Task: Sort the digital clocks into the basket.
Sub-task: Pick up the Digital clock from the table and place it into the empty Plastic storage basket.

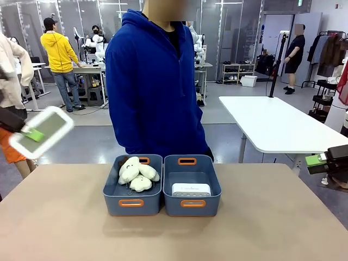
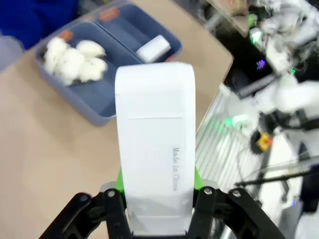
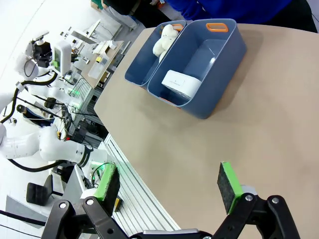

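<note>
My left gripper (image 1: 33,135) is up at the far left, above the table's left edge, shut on a white digital clock (image 1: 41,132) whose grey face is tilted toward the camera. In the left wrist view the same clock (image 2: 155,144) stands upright between the green pads of the gripper (image 2: 157,184). Another white clock (image 1: 191,190) lies in the right blue-grey basket (image 1: 212,206), and shows again in both wrist views (image 2: 153,48) (image 3: 180,83). My right gripper (image 1: 318,161) (image 3: 167,186) hovers open at the far right with nothing between its fingers.
The left basket (image 1: 111,205) holds cream plush toys (image 1: 137,175) and stands flush against the right one. A person in a blue hoodie (image 1: 152,87) stands just behind both baskets. Bare tabletop (image 1: 261,228) surrounds them. A white table (image 1: 277,122) stands beyond at right.
</note>
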Controlling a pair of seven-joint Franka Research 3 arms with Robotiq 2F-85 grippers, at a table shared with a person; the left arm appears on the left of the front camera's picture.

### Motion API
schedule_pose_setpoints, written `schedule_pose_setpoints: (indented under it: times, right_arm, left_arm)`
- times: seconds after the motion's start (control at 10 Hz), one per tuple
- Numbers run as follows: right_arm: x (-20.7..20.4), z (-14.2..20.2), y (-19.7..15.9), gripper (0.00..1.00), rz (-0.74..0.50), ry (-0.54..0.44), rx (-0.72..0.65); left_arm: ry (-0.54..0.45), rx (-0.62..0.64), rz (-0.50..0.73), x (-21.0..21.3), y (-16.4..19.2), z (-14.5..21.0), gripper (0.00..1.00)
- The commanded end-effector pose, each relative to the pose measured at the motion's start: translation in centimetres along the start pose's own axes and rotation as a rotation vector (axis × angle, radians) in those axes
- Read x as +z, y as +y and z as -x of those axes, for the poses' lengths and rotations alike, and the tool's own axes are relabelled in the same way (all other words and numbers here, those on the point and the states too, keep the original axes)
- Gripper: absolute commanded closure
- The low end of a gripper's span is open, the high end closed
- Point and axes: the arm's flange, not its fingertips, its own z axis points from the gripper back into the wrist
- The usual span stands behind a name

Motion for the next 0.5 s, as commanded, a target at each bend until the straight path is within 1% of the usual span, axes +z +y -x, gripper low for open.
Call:
schedule_pose_setpoints:
  times: [0.0,0.1,0.2,0.4]
  right_arm:
    - [-0.1,-0.1,0.0,0.00,-0.009,-0.005,0.016]
    - [-0.1,-0.1,0.0,0.00,-0.009,-0.005,0.016]
    - [-0.1,-0.1,0.0,0.00,-0.009,-0.005,0.016]
    - [-0.1,-0.1,0.0,0.00,-0.009,-0.005,0.016]
  left_arm:
    - [0.107,-0.159,-0.026,-5.1,-2.0,-6.1,0.74]
    - [0.153,-0.228,-0.049,-9.0,-3.4,-9.4,0.74]
    - [0.192,-0.303,-0.080,-12.4,-4.9,-11.9,0.74]
    - [0.262,-0.409,-0.085,-19.3,-6.8,-16.3,0.74]
